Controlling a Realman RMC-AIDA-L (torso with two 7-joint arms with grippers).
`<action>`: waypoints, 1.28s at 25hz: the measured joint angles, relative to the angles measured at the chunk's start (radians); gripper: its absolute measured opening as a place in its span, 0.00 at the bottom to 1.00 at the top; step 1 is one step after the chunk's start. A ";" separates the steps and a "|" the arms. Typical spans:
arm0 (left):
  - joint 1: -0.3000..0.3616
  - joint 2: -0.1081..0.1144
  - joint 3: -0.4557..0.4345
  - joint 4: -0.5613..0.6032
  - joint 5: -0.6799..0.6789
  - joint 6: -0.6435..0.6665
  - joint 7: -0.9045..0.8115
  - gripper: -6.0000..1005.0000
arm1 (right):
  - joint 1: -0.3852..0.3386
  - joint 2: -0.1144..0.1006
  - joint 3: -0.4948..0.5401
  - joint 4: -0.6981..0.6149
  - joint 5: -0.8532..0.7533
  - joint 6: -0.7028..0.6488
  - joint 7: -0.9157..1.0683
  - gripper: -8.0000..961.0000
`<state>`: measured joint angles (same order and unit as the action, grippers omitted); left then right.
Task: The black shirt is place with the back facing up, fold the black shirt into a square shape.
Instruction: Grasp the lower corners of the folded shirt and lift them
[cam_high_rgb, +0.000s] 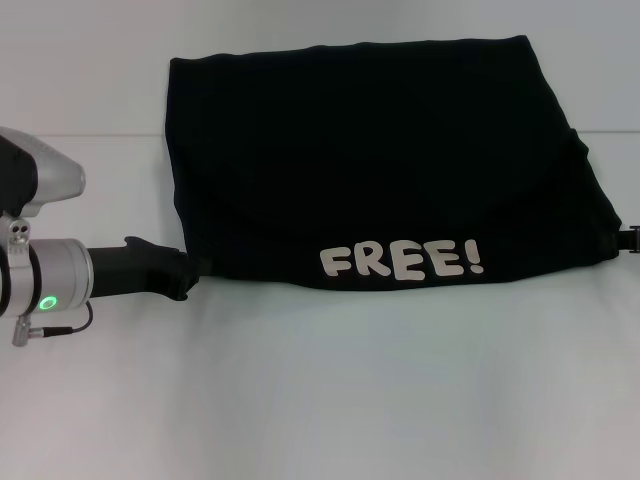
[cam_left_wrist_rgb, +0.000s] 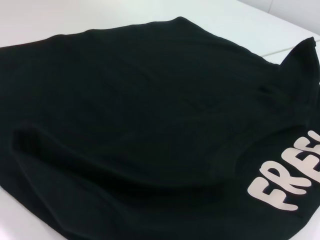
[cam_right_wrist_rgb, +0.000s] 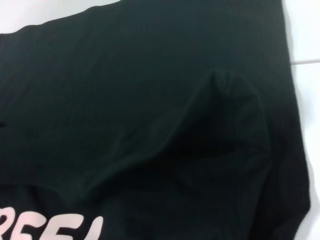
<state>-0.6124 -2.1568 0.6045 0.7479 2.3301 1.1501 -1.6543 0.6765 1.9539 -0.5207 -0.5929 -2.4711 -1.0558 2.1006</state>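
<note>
- Left gripper (cam_high_rgb: 180, 272) sits at the shirt's near left corner; its jaws are closed.
- Black shirt (cam_high_rgb: 380, 165) lies folded on the white table (cam_high_rgb: 320, 400), "FREE!" print (cam_high_rgb: 402, 262) showing.
- Right gripper (cam_high_rgb: 632, 240) is barely visible at the right edge; jaws unclear.
- Advice: keep both corners level for a square fold.

Left arm shell (cam_high_rgb: 35, 175): pale grey, smooth, rounded, with a dark band near the frame's edge.
Wrist cylinder (cam_high_rgb: 50, 282): brushed silver, round, ringed by fine seams.
Indicator (cam_high_rgb: 47, 303): small glowing green ring on the silver cylinder.
Bracket (cam_high_rgb: 20, 235): silver, with two dark screw heads.
Cable (cam_high_rgb: 62, 326): thin, black, looped under the cylinder from a small metal plug.
Left claw (cam_high_rgb: 182, 274): matte black, hard, blocky body; fingers not made out.
Right claw (cam_high_rgb: 631, 239): only a small black tip visible.
</note>
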 joint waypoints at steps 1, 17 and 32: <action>0.000 0.000 0.000 0.000 0.000 -0.001 0.000 0.00 | -0.001 0.000 0.003 0.000 0.000 0.003 -0.003 0.43; 0.003 -0.001 0.000 -0.001 0.000 -0.008 -0.001 0.00 | -0.014 0.000 0.005 0.004 0.039 0.038 -0.028 0.03; 0.001 -0.003 0.013 -0.002 0.000 -0.008 -0.001 0.00 | -0.013 -0.014 -0.006 -0.015 0.035 -0.026 -0.022 0.19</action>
<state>-0.6119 -2.1599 0.6178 0.7461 2.3300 1.1418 -1.6557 0.6638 1.9401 -0.5264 -0.6075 -2.4365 -1.0817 2.0782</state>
